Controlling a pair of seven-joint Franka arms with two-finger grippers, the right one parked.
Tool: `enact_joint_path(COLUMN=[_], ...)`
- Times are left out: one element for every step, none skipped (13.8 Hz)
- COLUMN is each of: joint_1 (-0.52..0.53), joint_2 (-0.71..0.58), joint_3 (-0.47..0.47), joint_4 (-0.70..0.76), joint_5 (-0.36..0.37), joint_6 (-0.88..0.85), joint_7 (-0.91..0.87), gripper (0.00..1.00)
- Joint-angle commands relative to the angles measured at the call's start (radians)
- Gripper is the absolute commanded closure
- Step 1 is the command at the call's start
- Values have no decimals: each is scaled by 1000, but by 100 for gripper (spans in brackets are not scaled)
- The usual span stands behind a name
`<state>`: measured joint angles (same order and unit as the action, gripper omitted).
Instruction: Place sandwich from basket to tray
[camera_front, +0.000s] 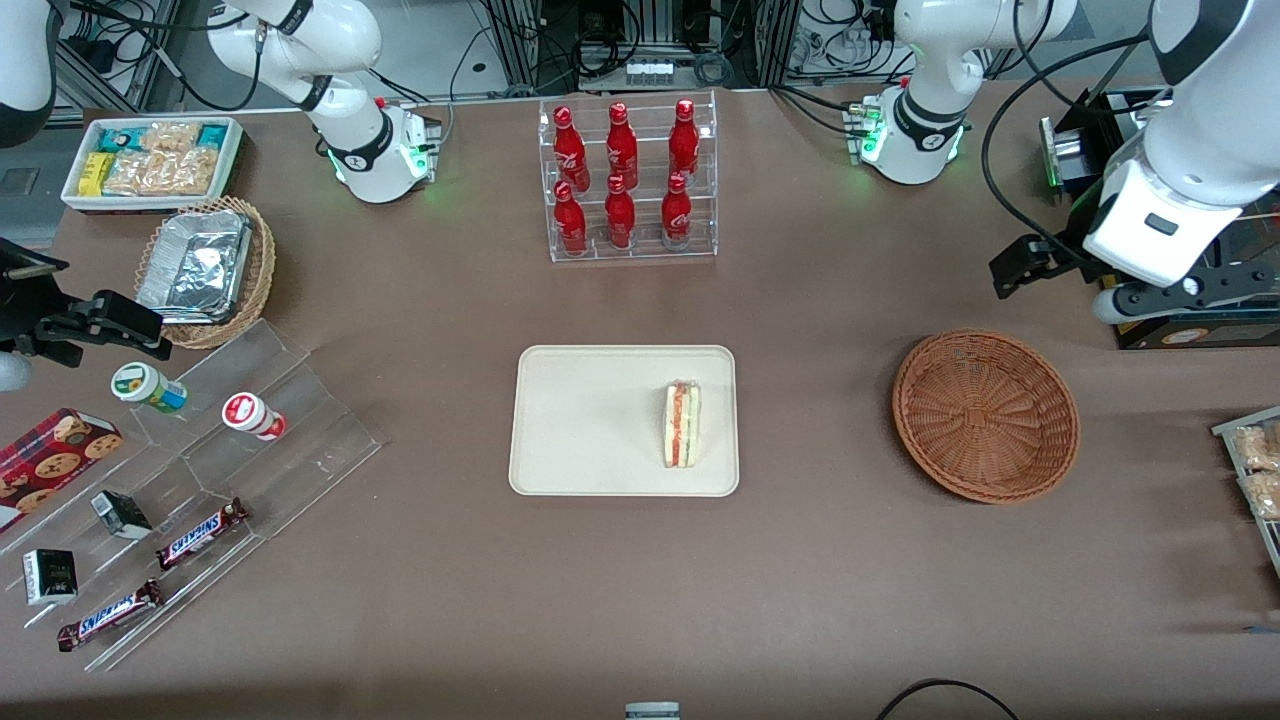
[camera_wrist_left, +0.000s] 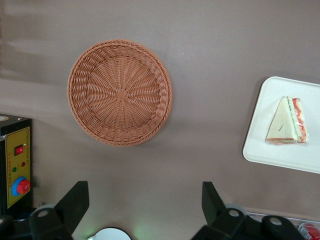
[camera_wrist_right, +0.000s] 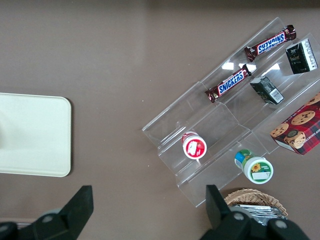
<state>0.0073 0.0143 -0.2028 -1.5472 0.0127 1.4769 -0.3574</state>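
The sandwich (camera_front: 682, 424) (camera_wrist_left: 287, 122), a pale wedge with red and green filling, lies on the cream tray (camera_front: 590, 420) (camera_wrist_left: 270, 145), near the tray edge closest to the basket. The reddish-brown wicker basket (camera_front: 985, 415) (camera_wrist_left: 120, 92) stands empty on the table, toward the working arm's end. My gripper (camera_front: 1015, 268) (camera_wrist_left: 144, 200) hangs above the table, farther from the front camera than the basket and apart from it. Its fingers (camera_wrist_left: 75, 200) are open, with only bare tabletop between them.
A clear rack of red bottles (camera_front: 630, 180) stands farther from the front camera than the tray. A box with a yellow panel and red button (camera_wrist_left: 15, 170) sits near my gripper. Toward the parked arm's end are a stepped acrylic shelf with snacks (camera_front: 200, 480) and a tan basket holding a foil tray (camera_front: 205, 270).
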Motion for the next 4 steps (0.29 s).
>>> enact_joint_path(joint_1=[89,95,92,83], joint_2=[4,1,1,0], joint_3=[-56,-58,-56,-53], joint_4=[48,49,49,49], joint_5=[-31,-33,-30,-25], joint_6=[-64,-64,-66,-70], joint_7=[20,23,23,21], gripper=[0,0,0,0])
